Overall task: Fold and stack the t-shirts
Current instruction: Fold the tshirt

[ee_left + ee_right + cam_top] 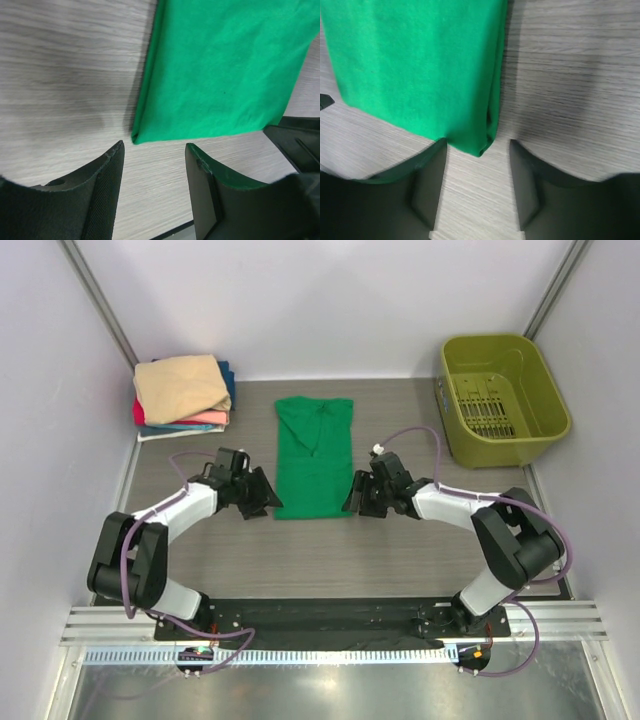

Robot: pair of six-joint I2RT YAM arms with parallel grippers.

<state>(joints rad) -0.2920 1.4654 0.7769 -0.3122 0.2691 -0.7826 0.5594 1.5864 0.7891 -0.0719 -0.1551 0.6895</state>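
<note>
The bright green t-shirt [313, 458] lies in the middle of the table, folded lengthwise into a narrow strip, collar at the far end. My left gripper [262, 502] is open at the strip's near left corner [137, 137], the corner just ahead of the jaws. My right gripper [354, 496] is open at the near right corner [482, 147], the corner just between the fingertips. A stack of folded tees, tan [180, 386] on top of pink, red and blue, sits at the far left.
An olive-green plastic bin [502, 398] stands at the far right. White walls close the table at the back and both sides. The arm bases and a metal rail run along the near edge.
</note>
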